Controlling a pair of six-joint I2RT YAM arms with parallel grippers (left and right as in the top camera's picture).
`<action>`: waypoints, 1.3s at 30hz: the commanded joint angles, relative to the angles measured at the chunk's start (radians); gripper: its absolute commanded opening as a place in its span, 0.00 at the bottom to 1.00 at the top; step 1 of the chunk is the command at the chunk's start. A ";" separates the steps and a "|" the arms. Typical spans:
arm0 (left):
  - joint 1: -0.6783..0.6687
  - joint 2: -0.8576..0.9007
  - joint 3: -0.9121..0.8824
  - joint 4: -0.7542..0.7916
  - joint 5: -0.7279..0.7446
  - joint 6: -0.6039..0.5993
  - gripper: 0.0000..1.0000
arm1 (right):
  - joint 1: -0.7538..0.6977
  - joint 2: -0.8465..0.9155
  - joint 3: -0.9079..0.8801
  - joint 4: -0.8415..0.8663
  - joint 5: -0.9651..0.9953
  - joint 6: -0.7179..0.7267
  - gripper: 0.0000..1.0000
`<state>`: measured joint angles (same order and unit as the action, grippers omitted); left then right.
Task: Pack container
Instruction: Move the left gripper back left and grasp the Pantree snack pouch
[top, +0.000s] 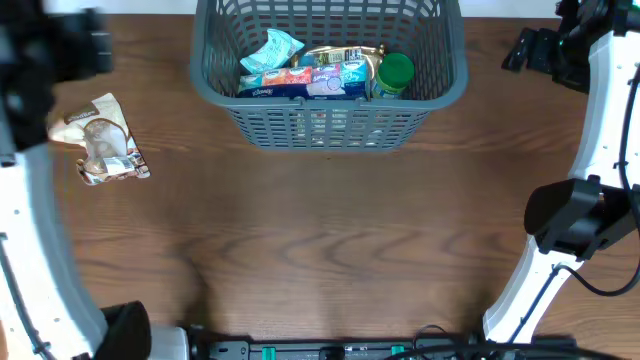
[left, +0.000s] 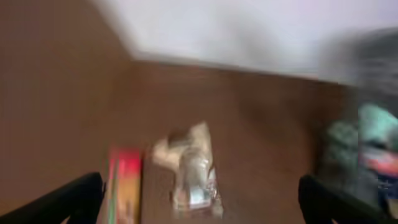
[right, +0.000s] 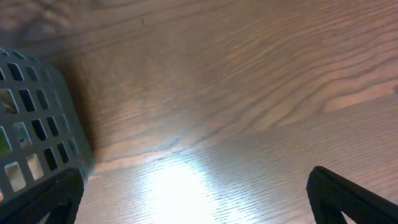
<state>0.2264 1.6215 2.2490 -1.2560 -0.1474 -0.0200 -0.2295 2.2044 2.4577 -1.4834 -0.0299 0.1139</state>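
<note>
Wooden surface (top: 330, 230), left edge: crinkly packet (top: 105, 145) is best straddled squarely by the left tool (left: 202, 198), spread apart and empty.

**Q:** What lies ahead of the left gripper (left: 200, 182)?

**A:** A crinkled pale packet (left: 189, 168), centred ahead of it on the brown wooden table (left: 261, 112). A red box (left: 124, 180), blurred, sits just beside the packet. A white wall (left: 249, 31) stands beyond.

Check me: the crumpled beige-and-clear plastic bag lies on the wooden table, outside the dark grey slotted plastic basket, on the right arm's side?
Wrong side. The crumpled beige-and-clear plastic bag lies on the wooden table, outside the dark grey slotted plastic basket, on the left arm's side, as the overhead view shows.
</note>
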 joint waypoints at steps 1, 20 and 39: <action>0.113 0.038 -0.008 -0.044 -0.023 -0.341 0.98 | 0.002 0.003 -0.001 0.002 0.000 -0.018 0.99; 0.201 0.639 -0.026 -0.011 -0.020 -0.133 0.98 | 0.002 0.003 0.000 0.017 0.000 -0.018 0.99; 0.201 0.844 -0.095 0.061 0.061 -0.062 0.99 | 0.002 0.003 0.000 0.024 0.000 -0.014 0.99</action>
<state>0.4210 2.4416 2.1872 -1.2064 -0.0925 -0.0994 -0.2295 2.2044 2.4577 -1.4605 -0.0299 0.1097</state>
